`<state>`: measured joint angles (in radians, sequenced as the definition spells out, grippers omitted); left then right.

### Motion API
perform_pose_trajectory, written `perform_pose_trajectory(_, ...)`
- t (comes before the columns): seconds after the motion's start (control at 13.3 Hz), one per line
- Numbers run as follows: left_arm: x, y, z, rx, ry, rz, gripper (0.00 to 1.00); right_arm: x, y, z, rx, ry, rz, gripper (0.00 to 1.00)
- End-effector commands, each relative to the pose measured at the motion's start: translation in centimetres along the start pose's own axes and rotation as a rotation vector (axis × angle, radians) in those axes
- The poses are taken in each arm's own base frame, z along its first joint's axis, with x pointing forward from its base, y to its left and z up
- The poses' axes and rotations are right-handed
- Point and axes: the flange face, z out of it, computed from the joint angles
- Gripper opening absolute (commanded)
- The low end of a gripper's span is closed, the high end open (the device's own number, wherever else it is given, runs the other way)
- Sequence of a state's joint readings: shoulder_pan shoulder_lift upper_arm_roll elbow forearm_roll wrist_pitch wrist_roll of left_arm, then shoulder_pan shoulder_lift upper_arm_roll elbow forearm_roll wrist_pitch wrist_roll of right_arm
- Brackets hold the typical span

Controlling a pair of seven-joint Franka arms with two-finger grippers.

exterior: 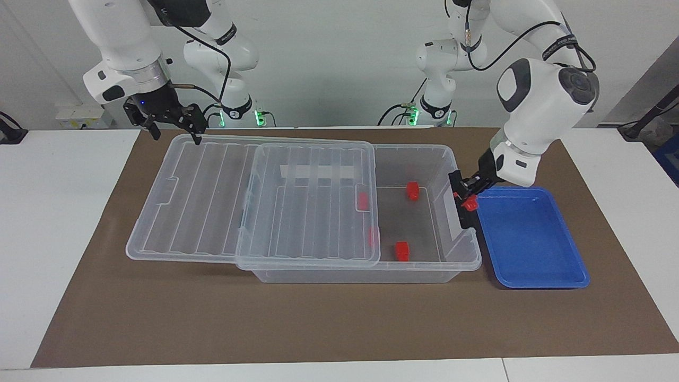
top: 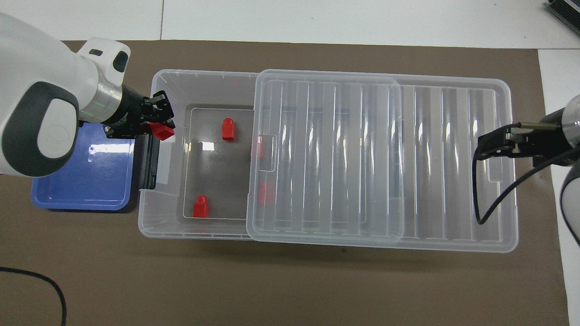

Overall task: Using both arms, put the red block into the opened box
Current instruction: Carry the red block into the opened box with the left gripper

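My left gripper (exterior: 467, 195) is shut on a small red block (exterior: 470, 203) and holds it in the air over the clear box's (exterior: 419, 150) end rim, just above the black clip (exterior: 459, 208). In the overhead view the held red block (top: 160, 131) and left gripper (top: 154, 125) sit over that same rim of the box (top: 168, 78). The ribbed lid (exterior: 212, 201) is slid toward the right arm's end, leaving the clip end open. My right gripper (exterior: 177, 135) hangs open over the middle of the lid's end edge away from the clip, holding nothing.
Two red blocks (exterior: 412, 191) (exterior: 402, 251) lie on the box's open floor, and two more red shapes (top: 259, 147) (top: 265, 194) show through the lid's (top: 453, 158) edge. A shallow blue tray (exterior: 530, 239) stands beside the clip end, with nothing in it. Brown mat surrounds everything.
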<state>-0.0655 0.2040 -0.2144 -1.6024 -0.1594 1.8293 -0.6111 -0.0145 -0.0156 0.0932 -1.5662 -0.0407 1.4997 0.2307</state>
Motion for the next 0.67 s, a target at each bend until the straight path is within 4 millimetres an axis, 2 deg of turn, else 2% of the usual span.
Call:
perform_pose_trajectory(0.0,-4.1,3.0,2.1,0.099,0.053,0.03,0.01,-0.3,1.1,0.2,0.006,0.012,0.03,1.0)
perform_pose_trajectory(0.07,-5.8,3.6,3.7,0.101,0.092,0.053,0.01,-0.3,1.2,0.1,0.006,0.014,0.03,1.0)
perform_pose_trajectory(0.22,-8.0,2.8,7.0,0.057,0.157,0.076,0.01,-0.3,1.2,0.1,0.006,0.014,0.03,1.0)
perform_pose_trajectory(0.3,-8.3,2.3,8.4,0.049,0.171,0.089,0.01,-0.3,1.2,0.1,0.006,0.014,0.03,1.0)
perform_pose_trajectory(0.6,-7.8,1.1,11.4,0.082,0.152,0.212,0.01,-0.1,1.7,0.1,0.01,0.012,0.021,1.0)
